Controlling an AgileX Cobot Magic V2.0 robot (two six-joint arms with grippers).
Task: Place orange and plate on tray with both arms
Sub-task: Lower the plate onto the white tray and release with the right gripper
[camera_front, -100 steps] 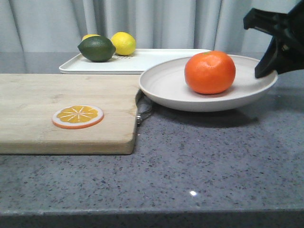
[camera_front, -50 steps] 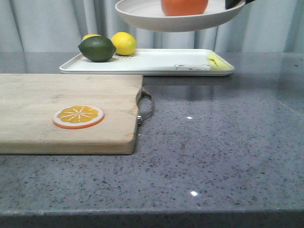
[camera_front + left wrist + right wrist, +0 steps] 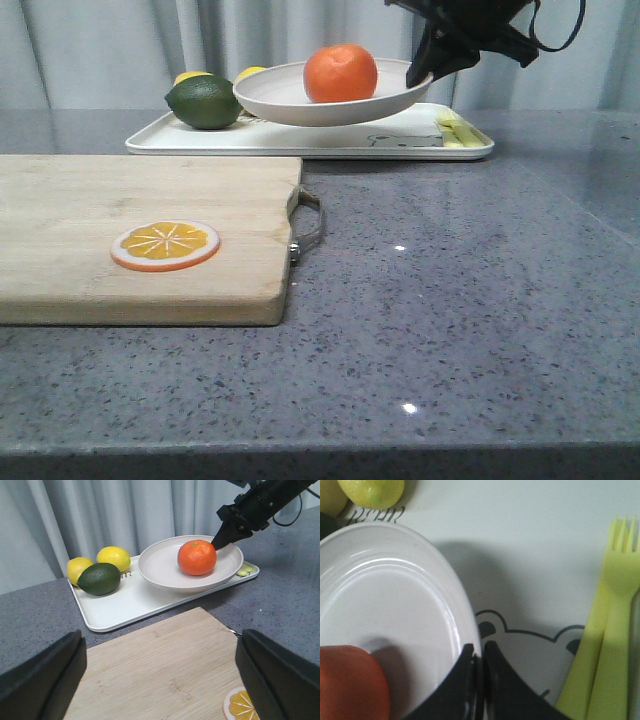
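We are looking at a kitchen-style counter: speckled grey stone worktop (image 3: pixel 480 300), wooden cutting board (image 3: pixel 130 215) at nine o'clock, grey curtains (image 3: pixel 110 50) at twelve.

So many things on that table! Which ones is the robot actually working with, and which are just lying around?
In use:
- orange, sitting in the plate
- plate, gripped at its rim by the right hand
- tray, beneath the plate

Lying about:
- lime
- two lemons
- cutting board
- orange slice
- yellow fork
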